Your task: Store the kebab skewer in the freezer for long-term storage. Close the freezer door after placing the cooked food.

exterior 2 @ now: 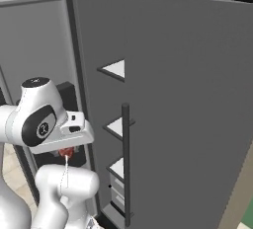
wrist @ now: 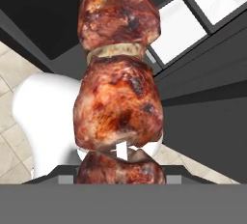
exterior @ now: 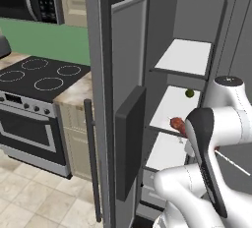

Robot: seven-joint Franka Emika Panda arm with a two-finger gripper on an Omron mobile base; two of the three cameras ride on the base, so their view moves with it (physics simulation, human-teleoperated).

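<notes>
Meat is right up close in your hand view: the kebab skewer (wrist: 118, 97) sits just in front of the camera, and your gripper (wrist: 120, 167) is closed tight on it down low, where its small fingers show on either side of the meat. You have it, so the picking up is done.

From the left base view you can see the freezer door (exterior: 115, 99) standing wide open, with the freezer (exterior: 184, 55) and its white shelves behind it. The red meat of the skewer (exterior: 178, 124) shows beside your arm, at the front edge of the middle shelf (exterior: 167, 109). A small green round thing (exterior: 189, 93) sits farther back on that shelf. You cannot tell if the meat is over the shelf or just in front of it.

From the right base view the meat (exterior 2: 65, 152) hangs under your hand, with the pale stick pointing down.

What is left, as it looks: push the skewer in, set it on a shelf, let go, pull back, then shut the door.
</notes>
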